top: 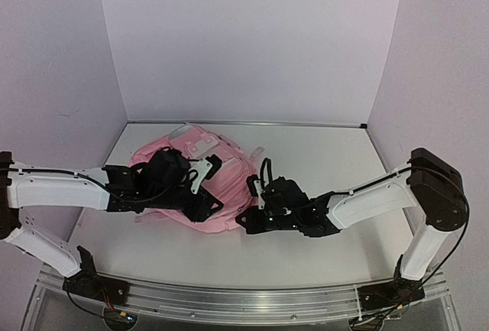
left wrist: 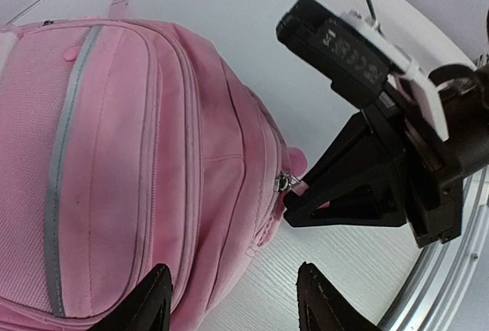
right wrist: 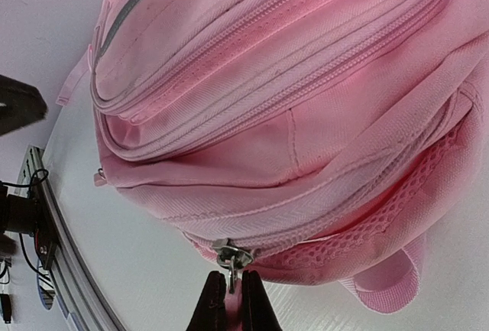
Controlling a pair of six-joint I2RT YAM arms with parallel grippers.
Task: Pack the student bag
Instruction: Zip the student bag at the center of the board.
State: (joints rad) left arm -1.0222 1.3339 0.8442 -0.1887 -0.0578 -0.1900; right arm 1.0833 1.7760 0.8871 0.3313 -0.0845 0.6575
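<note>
The student bag [top: 229,172] is a pink fabric backpack lying flat on the white table, left of centre. In the left wrist view the bag [left wrist: 114,155] fills the left half, with a grey stripe and several zip lines. My left gripper [left wrist: 233,281] hovers open over the bag's lower edge, nothing between its fingers; from above the left gripper [top: 209,187] is over the bag's near right part. My right gripper [right wrist: 233,285] is shut on the zipper pull [right wrist: 231,258] at the bag's [right wrist: 290,102] edge. The right gripper [top: 253,186] sits at the bag's right side.
White walls [top: 252,40] enclose the table on three sides. An aluminium rail [top: 229,296] runs along the near edge, carrying both arm bases. Bare white tabletop [top: 328,155] lies right of the bag and in front of it.
</note>
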